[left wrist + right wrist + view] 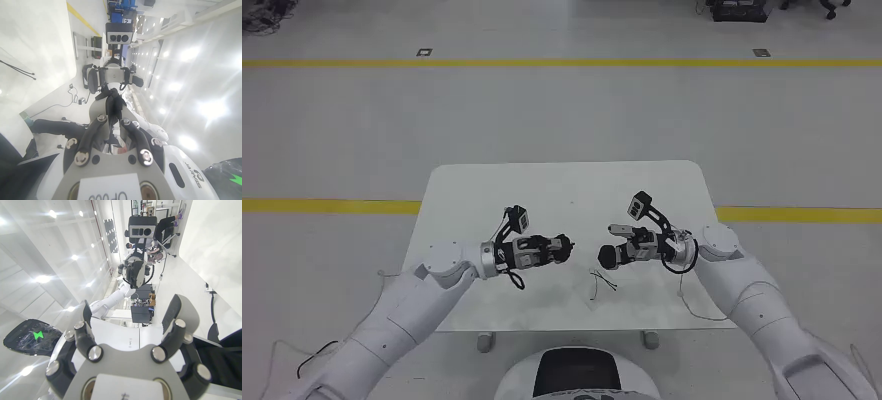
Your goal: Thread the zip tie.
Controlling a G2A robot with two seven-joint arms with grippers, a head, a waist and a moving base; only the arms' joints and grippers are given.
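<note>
Zip ties [602, 282] lie loose on the counter [472, 200]; left tool [113, 99] together, right tool [132, 306] apart; grasping one likely comes next.

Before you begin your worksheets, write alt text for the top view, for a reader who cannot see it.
A two-armed robot holds its left gripper, shut, and its right gripper, open, facing each other across a gap above a white rounded-corner table. Thin black zip ties lie loose on the table, nearer the robot than the grippers.
</note>
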